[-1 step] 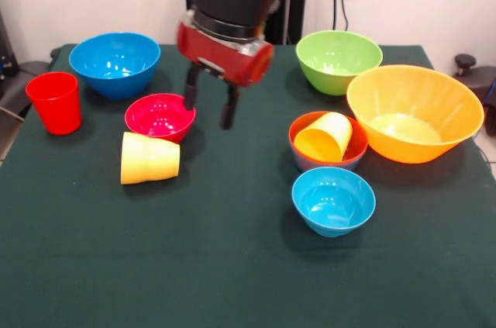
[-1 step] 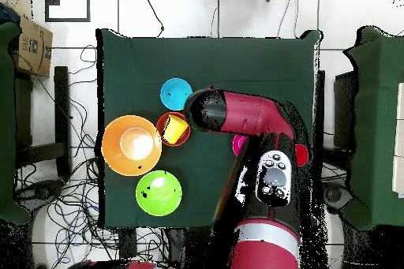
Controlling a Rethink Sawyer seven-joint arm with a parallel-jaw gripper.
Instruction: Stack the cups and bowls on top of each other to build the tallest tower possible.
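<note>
**Gripper hanging open beside crimson bowl; nothing stacked except one cup in two nested bowls**

Front view: gripper [image 1: 209, 107] hangs above the green table [image 1: 232, 266], two dark fingers [image 1: 229, 111] spread apart, nothing between them. One finger overlaps the rim of the crimson bowl [image 1: 159, 116] in view, but hangs well above it.

A yellow cup [image 1: 149, 158] lies on its side just in front of the crimson bowl, touching or nearly touching it. Red cup [image 1: 55, 101] stands upright near the table's left edge. Medium blue bowl [image 1: 115, 63] is behind it, toward the back.

Right half: lime green bowl [image 1: 338, 60] at the back; large yellow-orange bowl [image 1: 415, 112] beside it. The orange-red bowl [image 1: 328, 142] is nested in a bluish bowl and holds a second yellow cup [image 1: 324, 137], tilted. Small light-blue bowl [image 1: 333, 201] sits just in front, empty.

Overhead view: arm [image 2: 245, 116] covers most of the crimson bowl and part of the red cup.

Writing: a cardboard box [image 2: 28, 43] off the table carries printing, not legible.
</note>
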